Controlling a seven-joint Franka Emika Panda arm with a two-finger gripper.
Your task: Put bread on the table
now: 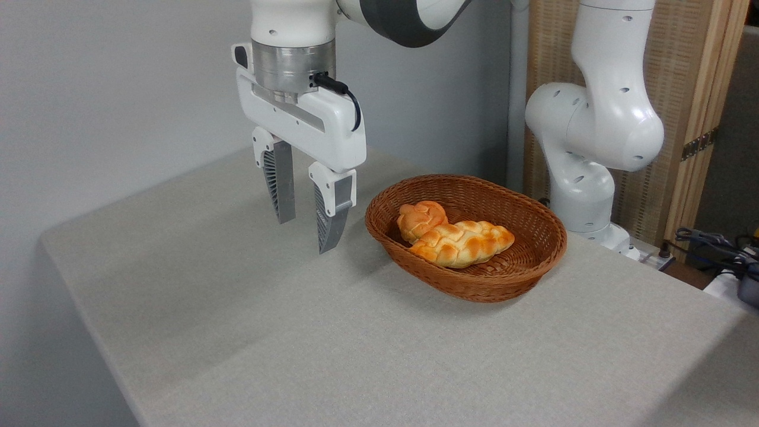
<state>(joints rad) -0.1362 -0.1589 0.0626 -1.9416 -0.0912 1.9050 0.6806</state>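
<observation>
One bread (420, 218), one loaf (463, 242)

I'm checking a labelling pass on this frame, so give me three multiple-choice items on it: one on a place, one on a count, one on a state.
1. Where is the round bun?
A. on the table
B. in the basket
C. in the gripper

2. How many breads are in view?
A. one
B. two
C. four

3. How is the gripper?
A. open, empty
B. shut on bread
C. out of view

Key: 1 B, it lies beside the braided loaf inside the wicker rim. 2 B, a bun and a loaf. 3 A, fingers apart above the table.
</observation>
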